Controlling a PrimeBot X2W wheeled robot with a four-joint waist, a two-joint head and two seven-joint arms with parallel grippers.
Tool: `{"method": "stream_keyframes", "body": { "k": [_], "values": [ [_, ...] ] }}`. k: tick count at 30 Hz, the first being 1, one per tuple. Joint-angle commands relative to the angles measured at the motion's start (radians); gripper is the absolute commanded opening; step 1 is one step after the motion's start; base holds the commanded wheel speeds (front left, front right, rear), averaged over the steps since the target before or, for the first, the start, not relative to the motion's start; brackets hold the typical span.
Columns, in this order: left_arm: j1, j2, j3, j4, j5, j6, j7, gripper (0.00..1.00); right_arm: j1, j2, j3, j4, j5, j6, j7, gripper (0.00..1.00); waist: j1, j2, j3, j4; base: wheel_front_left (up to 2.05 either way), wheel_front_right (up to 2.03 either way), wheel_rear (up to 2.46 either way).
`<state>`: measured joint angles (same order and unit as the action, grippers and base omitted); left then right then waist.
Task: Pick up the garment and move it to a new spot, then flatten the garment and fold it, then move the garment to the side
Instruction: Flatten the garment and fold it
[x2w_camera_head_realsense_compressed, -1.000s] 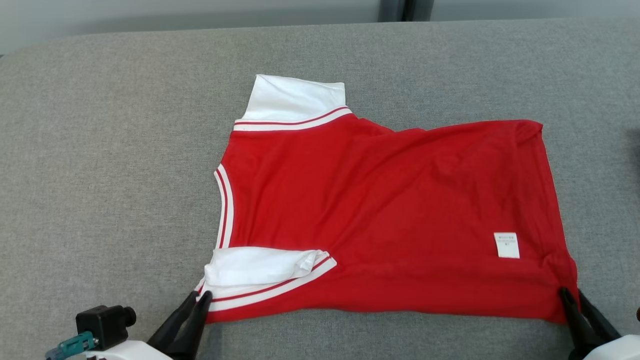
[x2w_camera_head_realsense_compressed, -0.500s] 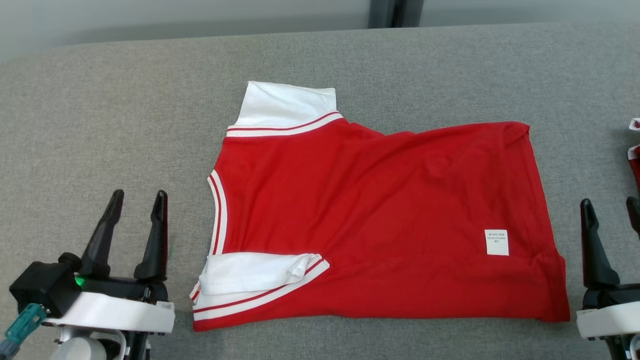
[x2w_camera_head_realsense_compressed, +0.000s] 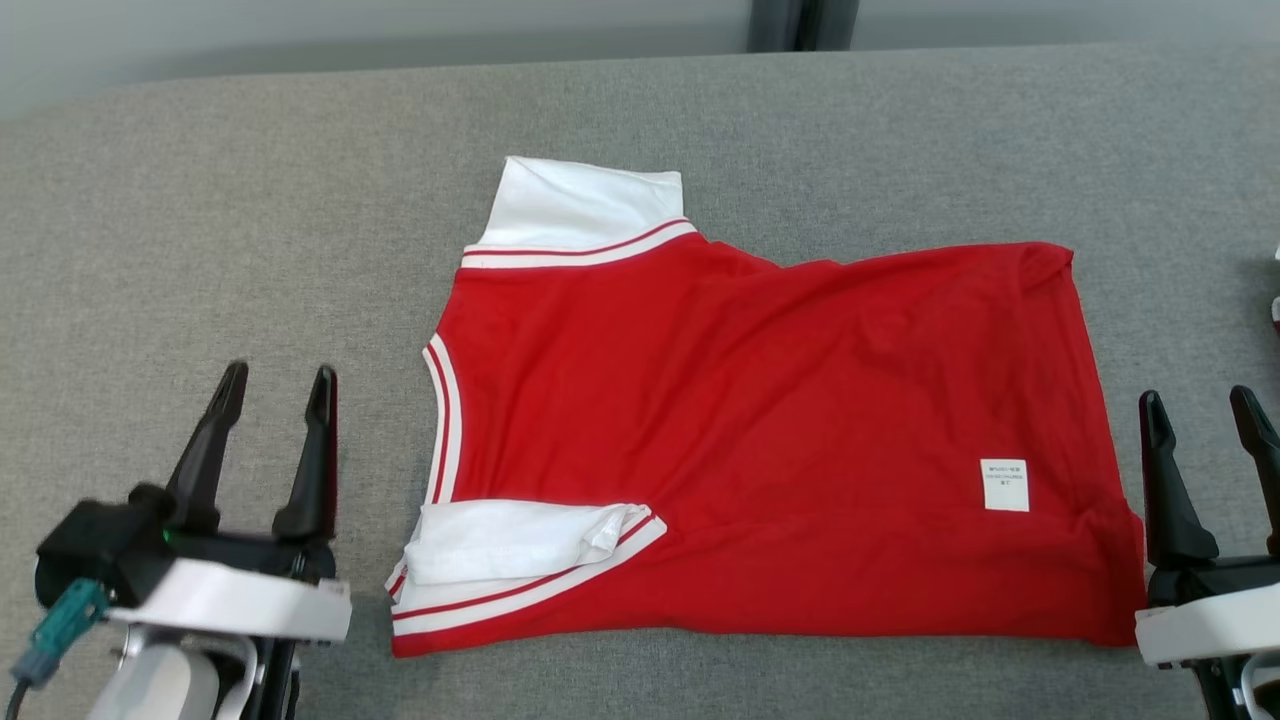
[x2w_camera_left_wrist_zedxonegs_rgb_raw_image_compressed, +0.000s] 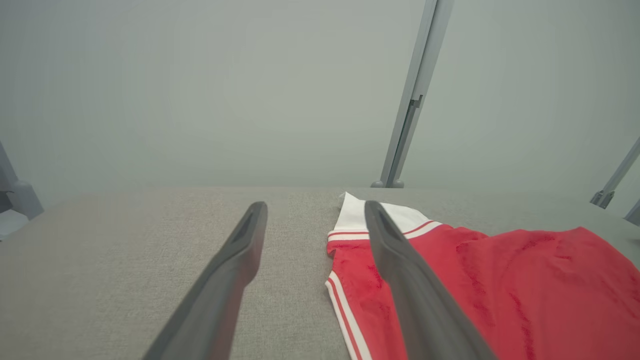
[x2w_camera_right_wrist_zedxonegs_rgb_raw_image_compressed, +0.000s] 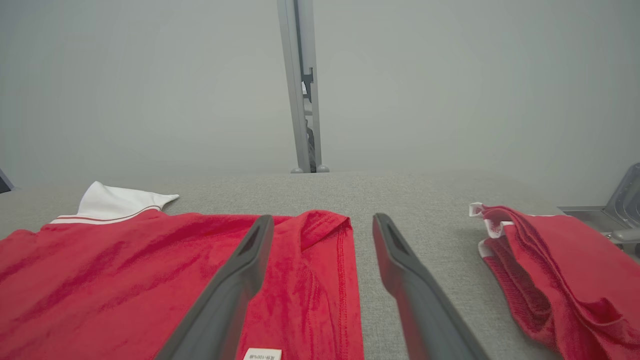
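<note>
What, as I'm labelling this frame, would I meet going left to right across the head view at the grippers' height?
left gripper, open → red garment, lying flat → right gripper, open

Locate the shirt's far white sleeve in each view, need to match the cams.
Head view: far white sleeve, top centre, at the far-left corner of the red shirt.
Left wrist view: sleeve at centre, partly behind a finger of the left claw.
Right wrist view: sleeve at left, mid-height.
Shared landmark: the grey post at the back.
</note>
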<state>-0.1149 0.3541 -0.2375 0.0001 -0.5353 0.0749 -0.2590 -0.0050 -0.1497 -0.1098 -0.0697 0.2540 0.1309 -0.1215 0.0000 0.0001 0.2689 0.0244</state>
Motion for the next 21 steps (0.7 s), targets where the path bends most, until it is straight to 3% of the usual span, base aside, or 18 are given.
{"method": "stream_keyframes", "body": {
  "k": [1, 8, 14, 21],
  "values": [
    [-0.042, 0.0, 0.001, 0.003, 0.01, -0.007, -0.005, 1.0, -0.014, -0.004, -0.001, -0.003, 0.008, 0.0, 0.007, 1.0, 0.0, -0.0001, 0.01, 0.0, 0.0, 0.0, 0.0],
    [-0.328, -0.008, -0.053, 0.089, 0.005, -0.081, 0.095, 1.0, -0.071, -0.009, 0.034, -0.011, 0.018, 0.0, 0.008, 1.0, 0.0, -0.0001, 0.08, -0.044, 0.0, 0.0, 0.0],
    [-0.604, -0.025, -0.073, 0.336, -0.065, -0.156, 0.249, 1.0, -0.133, 0.003, 0.079, 0.014, 0.029, 0.0, -0.013, 1.0, 0.0, -0.0001, 0.162, -0.119, 0.0, 0.0, 0.0],
    [-0.834, -0.025, -0.097, 0.623, -0.13, -0.196, 0.38, 1.0, -0.196, 0.019, 0.136, 0.069, 0.046, 0.0, -0.049, 1.0, 0.0, -0.0001, 0.256, -0.194, 0.0, 0.0, 0.0]
  ]
}}
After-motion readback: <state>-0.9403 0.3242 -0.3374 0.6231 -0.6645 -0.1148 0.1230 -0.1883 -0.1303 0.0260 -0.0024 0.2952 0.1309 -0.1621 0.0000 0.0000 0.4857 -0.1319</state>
